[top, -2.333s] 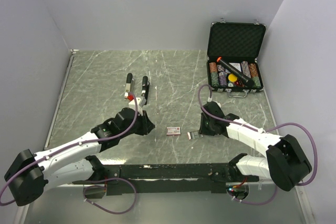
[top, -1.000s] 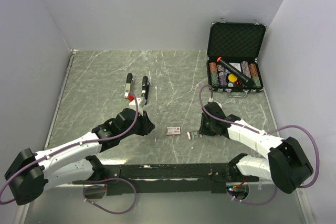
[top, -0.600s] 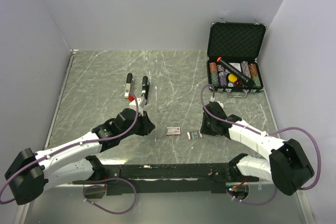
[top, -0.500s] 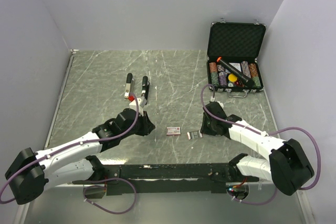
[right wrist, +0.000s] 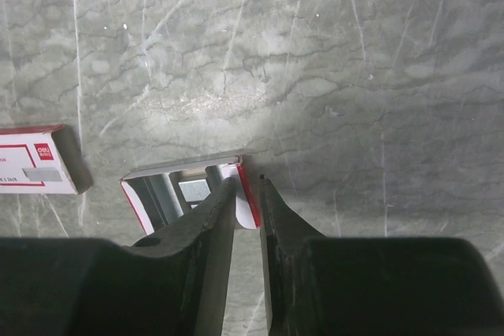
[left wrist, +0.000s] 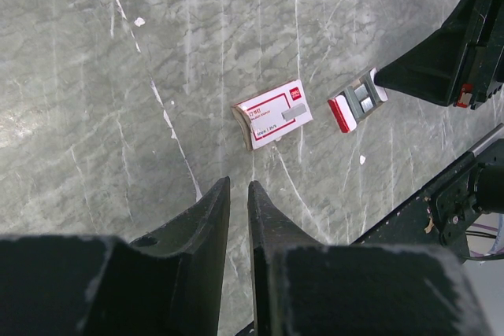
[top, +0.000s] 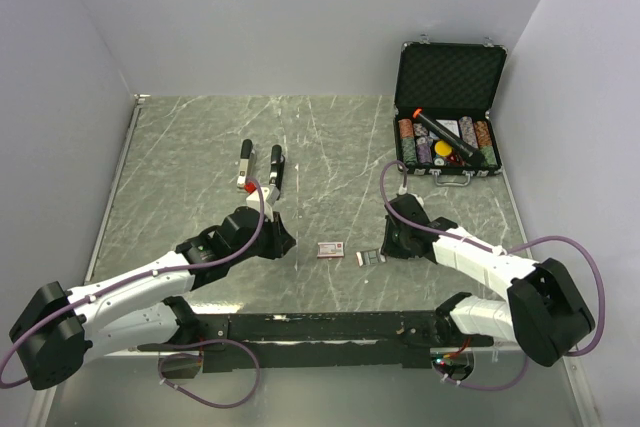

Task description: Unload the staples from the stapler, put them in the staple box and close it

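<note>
Right gripper (right wrist: 248, 183) pinched narrow on the red end wall of the small tray (right wrist: 131, 197) holding staples (right wrist: 191, 191) on the worktop (top: 180, 147). I judge a level, slow lift is best, or the strips may spill. Left gripper (left wrist: 237, 185) near-shut, empty. Two staplers lie side by side, well away.

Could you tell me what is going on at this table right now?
Two robot arms are at work on emptying a stapler. Two staplers lie side by side on the table beyond the left arm, with neither gripper on them. The right gripper appears closed on the end wall of a small tray, which holds silvery staples. The left gripper is shut on nothing, hovering above the table near a red-and-white box.
</note>
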Robot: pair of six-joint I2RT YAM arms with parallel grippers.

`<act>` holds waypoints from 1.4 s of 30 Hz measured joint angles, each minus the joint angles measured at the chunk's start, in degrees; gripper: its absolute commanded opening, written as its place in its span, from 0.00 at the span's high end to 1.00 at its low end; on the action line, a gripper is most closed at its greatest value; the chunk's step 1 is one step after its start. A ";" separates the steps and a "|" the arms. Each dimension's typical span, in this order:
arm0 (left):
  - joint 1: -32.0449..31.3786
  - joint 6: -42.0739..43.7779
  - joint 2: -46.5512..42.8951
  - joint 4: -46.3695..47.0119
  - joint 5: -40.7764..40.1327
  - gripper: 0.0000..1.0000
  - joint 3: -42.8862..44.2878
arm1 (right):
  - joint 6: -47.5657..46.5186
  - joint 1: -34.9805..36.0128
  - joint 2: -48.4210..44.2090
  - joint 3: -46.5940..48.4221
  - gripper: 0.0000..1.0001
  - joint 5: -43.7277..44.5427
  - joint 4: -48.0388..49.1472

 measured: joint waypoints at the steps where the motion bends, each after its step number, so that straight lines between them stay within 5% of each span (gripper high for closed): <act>1: 0.00 0.00 0.00 0.00 -0.02 0.79 0.00 | 0.00 0.00 0.07 0.00 0.75 -0.11 0.04; 14: 0.00 0.00 0.02 0.00 -0.24 0.79 0.00 | -0.11 0.00 0.55 0.00 0.83 -0.96 0.70; 42: -0.72 -0.02 4.48 2.73 0.11 0.79 0.00 | -0.98 0.50 1.44 0.20 0.82 0.85 -0.07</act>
